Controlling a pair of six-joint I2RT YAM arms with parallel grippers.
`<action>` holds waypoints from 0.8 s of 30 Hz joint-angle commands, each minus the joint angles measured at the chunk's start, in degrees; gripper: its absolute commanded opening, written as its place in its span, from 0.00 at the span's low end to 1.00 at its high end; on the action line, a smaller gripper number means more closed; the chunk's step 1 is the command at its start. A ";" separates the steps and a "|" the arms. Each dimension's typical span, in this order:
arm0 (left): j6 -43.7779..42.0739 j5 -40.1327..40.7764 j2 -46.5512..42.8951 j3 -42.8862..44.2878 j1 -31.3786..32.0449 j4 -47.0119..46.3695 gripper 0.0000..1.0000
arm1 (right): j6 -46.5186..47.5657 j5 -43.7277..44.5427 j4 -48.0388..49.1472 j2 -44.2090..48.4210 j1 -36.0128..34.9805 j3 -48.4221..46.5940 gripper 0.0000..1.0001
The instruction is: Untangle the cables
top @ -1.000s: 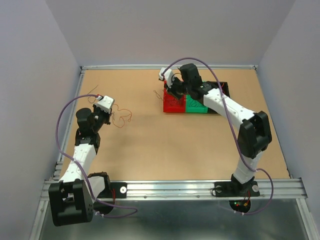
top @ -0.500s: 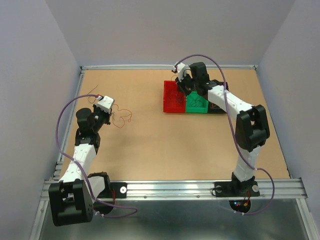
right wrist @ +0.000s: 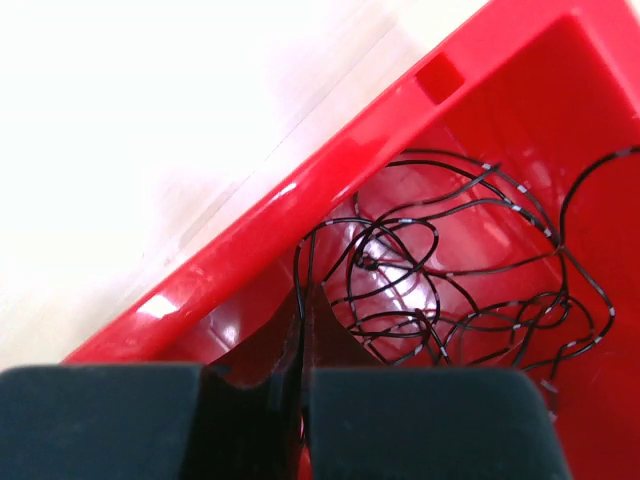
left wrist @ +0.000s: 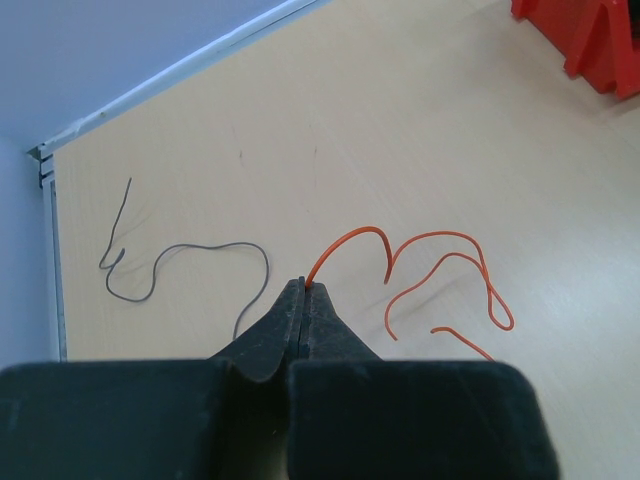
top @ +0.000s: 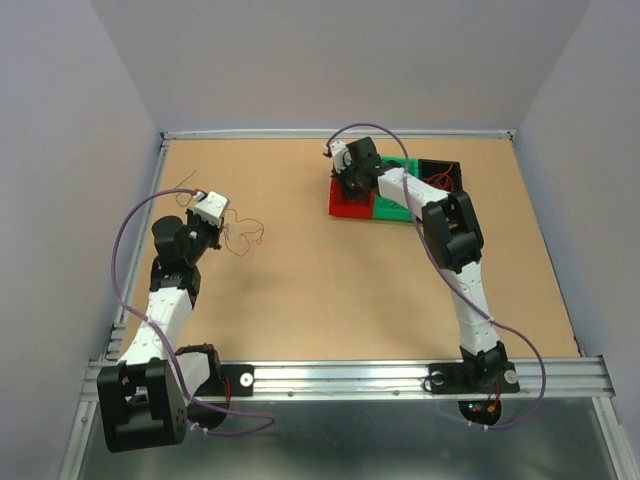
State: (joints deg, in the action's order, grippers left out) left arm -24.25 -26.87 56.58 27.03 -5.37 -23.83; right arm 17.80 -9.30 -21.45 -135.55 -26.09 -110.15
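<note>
The left gripper is pressed fully shut on the end of an orange cable, whose loops are laid on the desk beside a loose grey cable. The right gripper is seen inside the red bin, closed, with a strand of the black cables tangled there caught at its tips.
</note>
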 commanded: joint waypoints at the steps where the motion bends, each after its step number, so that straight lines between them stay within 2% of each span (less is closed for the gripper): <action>1: -0.71 -1.51 -1.03 1.98 -0.35 -1.48 0.00 | -0.58 2.97 -5.53 -0.70 -0.54 -0.69 0.00; 5: -0.71 -1.52 -1.56 2.06 -0.35 -1.39 0.00 | 0.04 2.18 -5.53 4.32 -0.89 2.04 0.02; 7: -0.27 -0.55 -1.99 2.15 -0.35 -1.39 0.00 | 0.30 3.41 -5.53 6.51 -1.94 3.44 0.06; 8: -0.18 0.84 -2.52 2.33 -0.35 -1.39 0.00 | 1.00 3.93 -5.44 8.61 -2.39 4.23 0.11; 9: 0.34 1.38 -2.78 2.42 -0.35 -1.48 0.02 | 1.18 4.63 -5.44 9.68 -2.83 5.63 0.31; 10: 0.52 1.73 -3.14 2.42 -0.35 -1.39 0.02 | 0.92 4.90 -5.27 10.56 -3.44 6.08 0.39; 15: 1.14 -0.54 -2.79 5.04 -0.09 0.79 0.04 | 0.04 5.95 -4.56 16.97 -3.44 7.49 0.52; 18: 0.08 -3.80 -0.51 9.88 1.67 4.92 0.02 | 0.30 5.09 -3.69 21.53 -3.44 9.24 0.82; 19: -0.09 -3.89 -0.15 10.76 3.94 5.20 0.02 | 0.65 2.73 -3.25 22.77 -3.44 11.08 0.95; 20: -0.10 -3.45 0.46 12.42 5.18 5.38 0.02 | 1.52 0.97 -2.64 24.26 -3.44 11.97 1.00; 23: -0.71 -1.52 2.30 16.46 12.12 5.91 0.02 | 4.16 -7.55 -0.80 29.80 -3.44 17.30 1.00; 24: -0.62 -1.25 3.27 17.70 13.96 5.91 0.02 | 4.69 -12.97 0.43 33.47 -3.36 19.42 1.00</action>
State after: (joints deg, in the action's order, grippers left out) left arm -24.12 -27.64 58.00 38.92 2.44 -17.72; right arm 19.51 -9.78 -25.32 -110.45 -29.65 -96.38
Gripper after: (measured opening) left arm 0.037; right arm 0.998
